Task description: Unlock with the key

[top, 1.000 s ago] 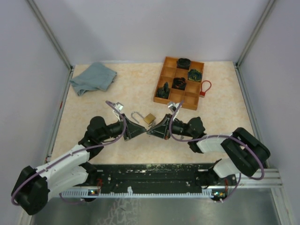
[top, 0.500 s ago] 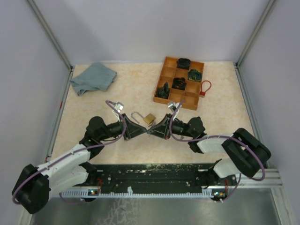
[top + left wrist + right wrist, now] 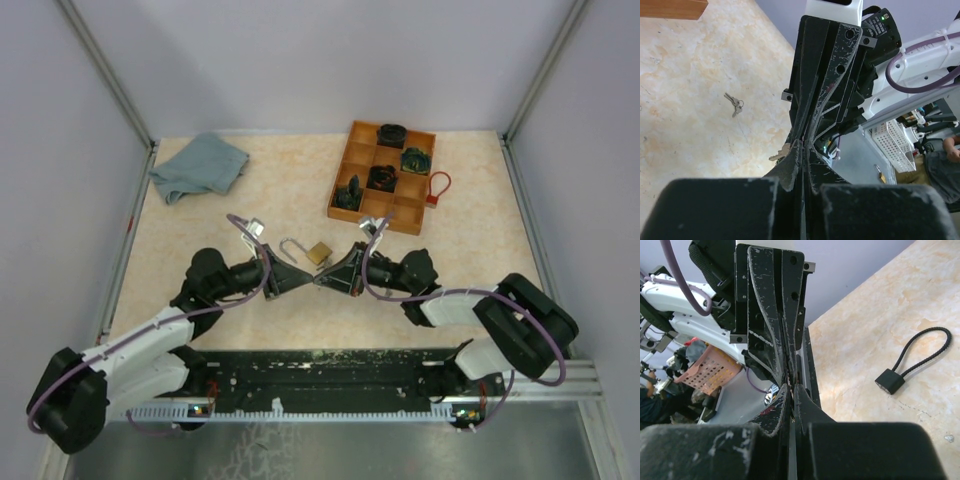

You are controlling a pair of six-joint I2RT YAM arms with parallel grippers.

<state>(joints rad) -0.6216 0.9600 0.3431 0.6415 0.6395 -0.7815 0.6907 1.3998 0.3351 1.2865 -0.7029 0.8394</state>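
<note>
My two grippers meet tip to tip above the table's near middle: the left gripper (image 3: 301,279) and the right gripper (image 3: 317,280). In the left wrist view, the left gripper (image 3: 803,145) is shut, and a small silver key (image 3: 780,153) pokes out sideways where the tips meet. The right gripper (image 3: 791,387) is shut too, with a thin brass-coloured sliver between its tips. A brass padlock (image 3: 319,253) lies on the table just beyond the tips, its shackle (image 3: 289,246) pointing left.
Two spare keys on a ring (image 3: 734,104) and a black cable lock (image 3: 889,380) lie on the table. An orange compartment tray (image 3: 362,150) with dark parts stands at the back right, a red cable lock (image 3: 437,187) beside it. A blue-grey cloth (image 3: 200,165) lies back left.
The left gripper's jaws have come together at the point where they meet the right gripper's tips. Both arms have stayed almost still.
</note>
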